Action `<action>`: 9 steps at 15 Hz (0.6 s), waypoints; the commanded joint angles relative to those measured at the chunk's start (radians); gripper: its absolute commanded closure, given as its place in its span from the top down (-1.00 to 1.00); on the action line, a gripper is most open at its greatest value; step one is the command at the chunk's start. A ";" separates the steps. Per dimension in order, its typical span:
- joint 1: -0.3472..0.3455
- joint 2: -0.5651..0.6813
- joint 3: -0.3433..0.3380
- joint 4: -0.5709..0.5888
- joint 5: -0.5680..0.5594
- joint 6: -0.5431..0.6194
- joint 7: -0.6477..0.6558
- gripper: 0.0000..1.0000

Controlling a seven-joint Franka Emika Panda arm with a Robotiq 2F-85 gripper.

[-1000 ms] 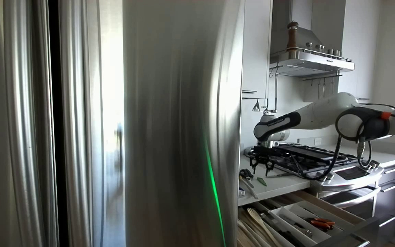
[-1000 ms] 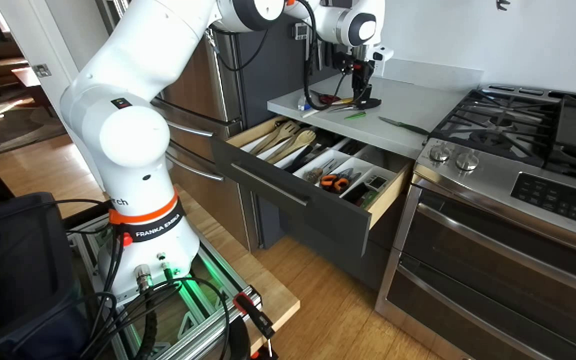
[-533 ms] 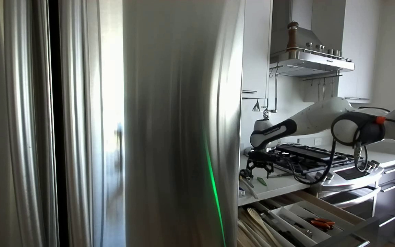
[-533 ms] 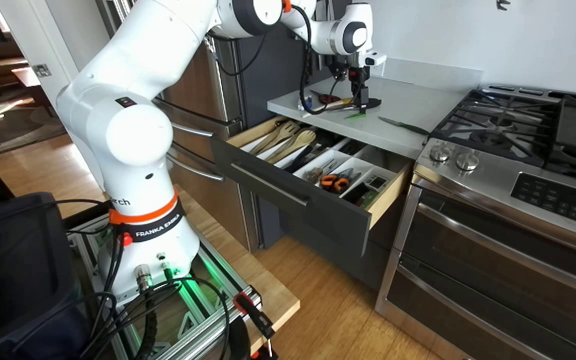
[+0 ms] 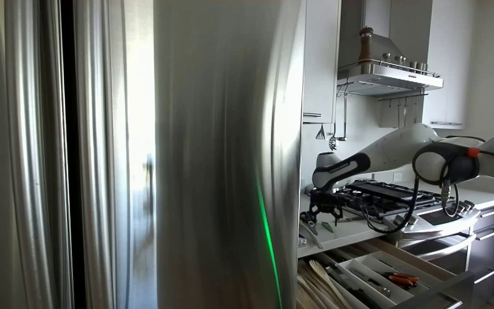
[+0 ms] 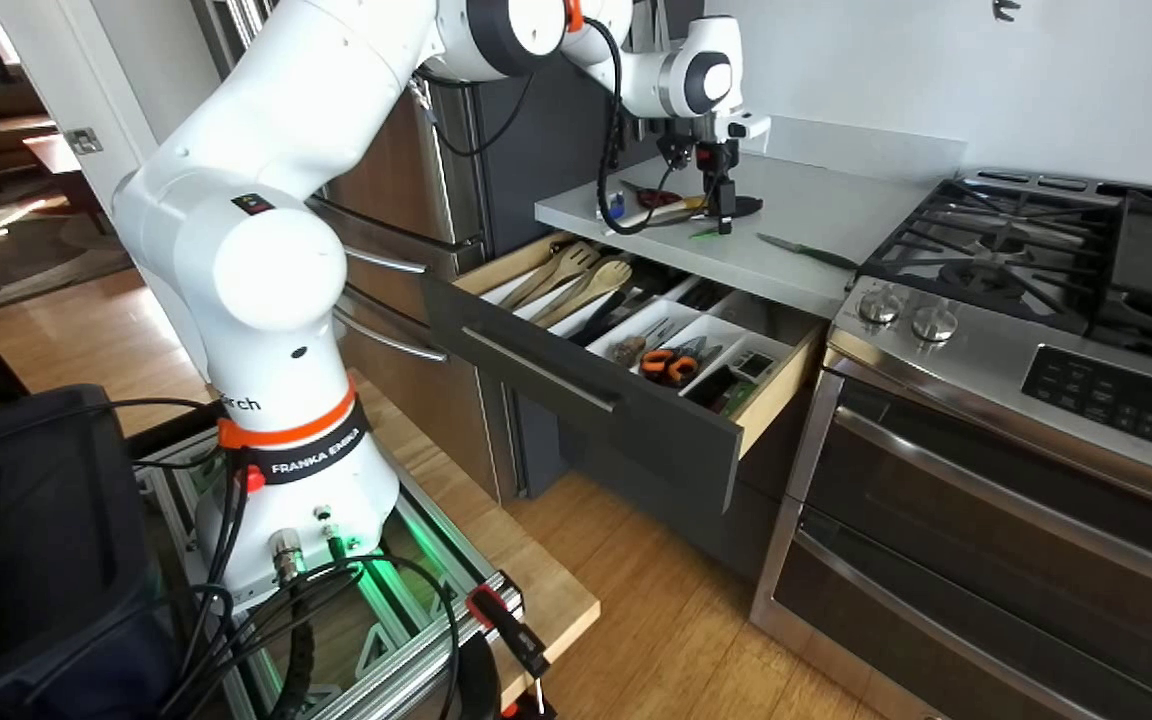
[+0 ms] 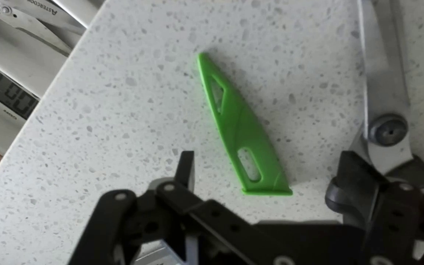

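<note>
Near the scissors [image 7: 387,88], the green blade cover [image 7: 243,127] lies with its long axis slanting tip-away from them, its blunt end framed between the widely parted fingers of the gripper [image 7: 273,171], one overlapping the scissors, though contact there cannot be told.

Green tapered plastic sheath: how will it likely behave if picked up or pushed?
The sheath is probably light, with two openings through it; seems stiff, judging by its crisp edges; and, lying flat, would likely slide rather than roll.
</note>
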 commanded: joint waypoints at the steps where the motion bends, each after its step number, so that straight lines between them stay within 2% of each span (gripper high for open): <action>1: -0.009 0.013 0.000 0.025 -0.006 -0.029 0.013 0.82; 2: -0.010 0.014 0.000 0.025 -0.006 -0.030 0.013 0.74; 3: -0.012 0.015 0.000 0.026 -0.006 -0.031 0.010 0.56; 5: -0.013 0.015 0.002 0.024 -0.006 -0.031 0.006 0.47; 6: -0.013 0.017 0.003 0.024 -0.007 -0.029 0.004 0.16; 8: -0.013 0.021 0.002 0.028 -0.009 -0.031 0.002 0.15; 9: -0.013 0.022 0.003 0.030 -0.009 -0.030 0.001 -0.03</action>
